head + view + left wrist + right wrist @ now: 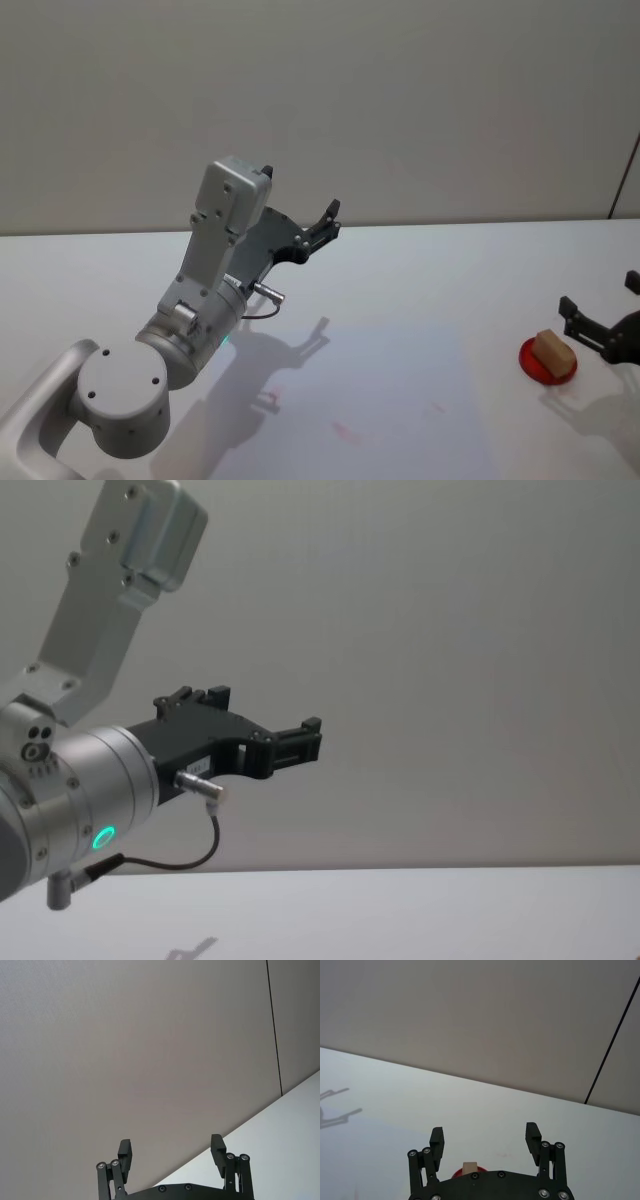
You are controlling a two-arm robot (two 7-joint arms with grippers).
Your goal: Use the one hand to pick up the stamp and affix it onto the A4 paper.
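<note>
Behind white table (400,300) and stamp (552,350), grey wall (400,100)

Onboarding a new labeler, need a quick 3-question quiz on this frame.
1. True or false: the right gripper is shut on the stamp.
2. What is the stamp resting on? A) a tray B) a red pad C) a book
3. Which gripper is held up in the air, well away from the stamp?

Key
1. False. Its jaws are open and it is not gripping the stamp.
2. B
3. The left gripper, also open.
</note>
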